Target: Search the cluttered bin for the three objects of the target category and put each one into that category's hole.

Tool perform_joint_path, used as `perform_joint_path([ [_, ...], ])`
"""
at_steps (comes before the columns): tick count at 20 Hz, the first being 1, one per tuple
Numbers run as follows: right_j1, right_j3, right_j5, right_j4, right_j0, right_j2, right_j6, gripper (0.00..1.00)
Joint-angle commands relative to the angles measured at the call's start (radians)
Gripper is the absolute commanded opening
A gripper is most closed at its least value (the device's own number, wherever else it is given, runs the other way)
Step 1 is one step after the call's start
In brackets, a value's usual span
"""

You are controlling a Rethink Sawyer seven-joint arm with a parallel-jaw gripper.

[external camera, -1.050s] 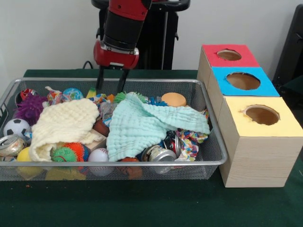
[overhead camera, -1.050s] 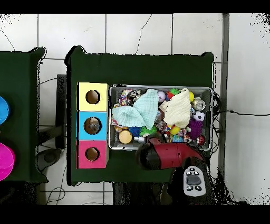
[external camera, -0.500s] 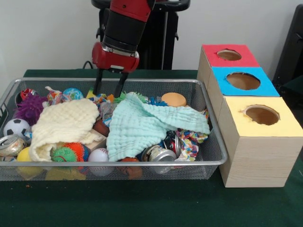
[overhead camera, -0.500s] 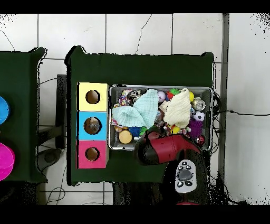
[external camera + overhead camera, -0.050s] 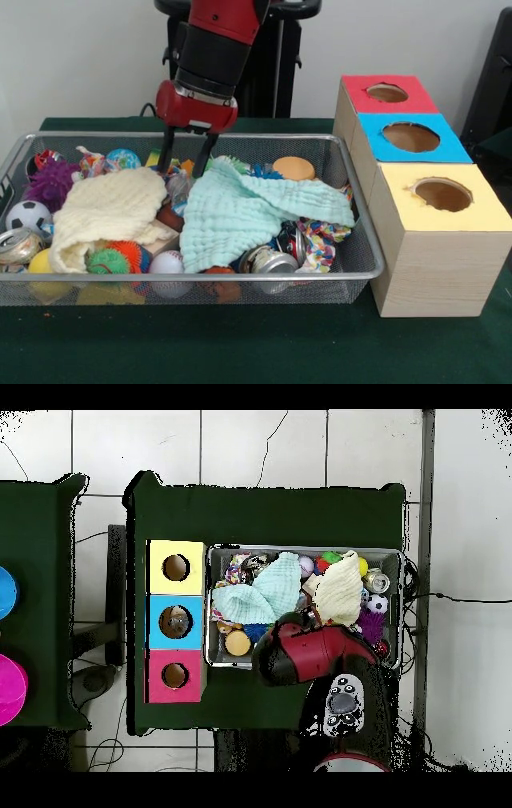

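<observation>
Notably, no brand, label or writing can be read on anything here. One wire basket (image 5: 364,276) sits on the green table (image 5: 240,344), holding two cloths: a cream cloth (image 5: 104,210) on one side and a mint cloth (image 5: 240,210) in the middle, with a gap between them and covering much of the clutter. Countable around them are one soccer ball (image 5: 27,214), one baseball (image 5: 167,265), one purple spiky ball (image 5: 52,181), one orange and green spiky ball (image 5: 118,258), two crushed cans (image 5: 270,260) at the front rim, and one tan round lid (image 5: 294,168) at the back. Just beside the basket stands one wooden box (image 5: 432,256) with three holes in a row: a red hole (image 5: 387,93), a blue hole (image 5: 410,137) and a yellow hole (image 5: 442,194).

The red and black arm (image 5: 212,56) comes down slightly tilted over the back part of the basket. Its gripper (image 5: 182,162) points down with the two fingers (image 5: 167,152) fully parted, holding nothing, tips among the clutter between the two cloths.
</observation>
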Motion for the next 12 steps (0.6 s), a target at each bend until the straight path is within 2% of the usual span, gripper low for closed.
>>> perform_joint_path([
  [1, 0.116, -0.093, -0.086, -0.033, 0.019, 0.018, 0.111, 1.0],
  [7, 0.154, -0.083, -0.102, -0.034, 0.0, 0.028, 0.104, 1.0],
  [12, 0.121, -0.039, -0.078, -0.042, -0.019, 0.055, 0.078, 1.0],
])
